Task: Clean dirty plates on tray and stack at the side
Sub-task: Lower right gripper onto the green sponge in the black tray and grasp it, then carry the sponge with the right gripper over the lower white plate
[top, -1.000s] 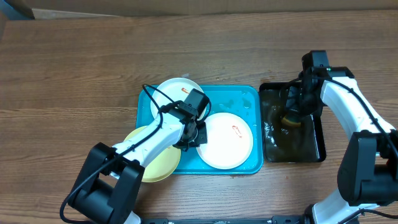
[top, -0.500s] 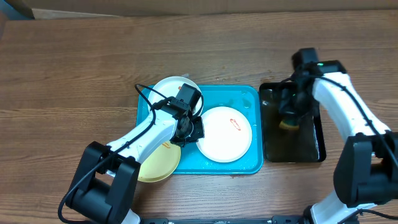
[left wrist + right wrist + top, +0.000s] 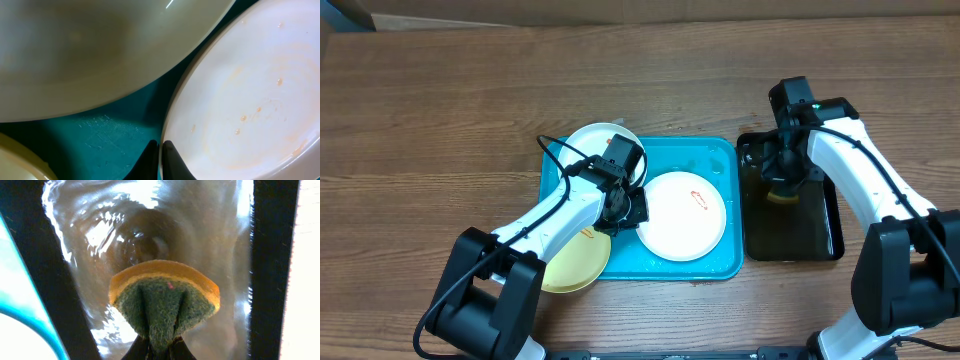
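Overhead: tray [image 3: 705, 152] sits mid-table, black tray [image 3: 790, 240] just right of it; far white plate [image 3: 592, 146] overhangs the tray's far-left corner; yellow plate [image 3: 576, 266] overhangs its near-left edge; middle white plate [image 3: 682, 218] lies inside the tray, red smear right of its centre; left gripper [image 3: 632, 205] is at that plate's left rim, between the other two plates; right gripper [image 3: 783, 178] is over the far part of the black tray with a sponge [image 3: 781, 196] below it.

Left wrist: left gripper [image 3: 161, 150] has its fingers pinched together on the rim of the middle white plate [image 3: 250, 100] (faint orange specks on its face); far white plate [image 3: 100, 50] fills the top, yellow plate [image 3: 17, 162] shows in the near-left corner, bare tray [image 3: 115, 130] between them.

Right wrist: right gripper [image 3: 156, 349] is clamped on the sponge [image 3: 165, 292], yellow body with green scouring side folded in the pinch; the sponge hangs over the water in the black tray [image 3: 272, 255]; the tray's [image 3: 30, 312] edge shows at left.
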Controlling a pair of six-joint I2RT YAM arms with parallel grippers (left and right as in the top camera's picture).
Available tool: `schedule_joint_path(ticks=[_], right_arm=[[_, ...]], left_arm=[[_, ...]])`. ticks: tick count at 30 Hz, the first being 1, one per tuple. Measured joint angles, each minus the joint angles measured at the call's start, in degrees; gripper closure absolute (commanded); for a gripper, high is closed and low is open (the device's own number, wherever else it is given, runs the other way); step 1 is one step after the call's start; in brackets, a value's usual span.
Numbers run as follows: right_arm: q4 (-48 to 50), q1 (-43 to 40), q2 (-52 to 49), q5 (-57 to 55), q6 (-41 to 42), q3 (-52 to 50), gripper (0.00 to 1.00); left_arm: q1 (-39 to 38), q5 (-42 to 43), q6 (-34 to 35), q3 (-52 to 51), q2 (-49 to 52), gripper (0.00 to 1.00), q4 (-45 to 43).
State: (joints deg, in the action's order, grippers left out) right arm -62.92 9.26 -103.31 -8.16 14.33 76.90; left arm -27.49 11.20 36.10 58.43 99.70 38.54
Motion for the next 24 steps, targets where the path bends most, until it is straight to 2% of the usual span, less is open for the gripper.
schedule_joint_path(ticks=[2, 6, 9, 12, 15, 19, 24], right_arm=[[-0.3, -0.2, 0.0, 1.7, -1.5, 0.0, 0.96], [-2.4, -0.3, 0.0, 0.4, 2.8, -0.1, 0.96], [-1.8, -0.6, 0.0, 1.5, 0.9, -0.1, 0.96], [-2.8, -0.7, 0.0, -0.1, 3.3, -0.1, 0.96], [-2.4, -1.3, 0.0, 2.1, 0.6, -0.1, 0.96], [-2.5, -1.3, 0.0, 1.9, 2.0, -0.1, 0.96], [-0.8, -0.7, 0.0, 10.1, -1.6, -0.1, 0.96]], left_arm=[[0.0, 0.0, 0.0, 0.0, 0.0, 0.93, 0.1], [0.0, 0.2, 0.0, 0.0, 0.0, 0.92, 0.2], [0.0, 0.2, 0.0, 0.0, 0.0, 0.92, 0.2], [0.0, 0.2, 0.0, 0.0, 0.0, 0.92, 0.2], [0.0, 0.2, 0.0, 0.0, 0.0, 0.92, 0.2], [0.0, 0.2, 0.0, 0.0, 0.0, 0.96, 0.2], [0.0, 0.2, 0.0, 0.0, 0.0, 0.96, 0.2]])
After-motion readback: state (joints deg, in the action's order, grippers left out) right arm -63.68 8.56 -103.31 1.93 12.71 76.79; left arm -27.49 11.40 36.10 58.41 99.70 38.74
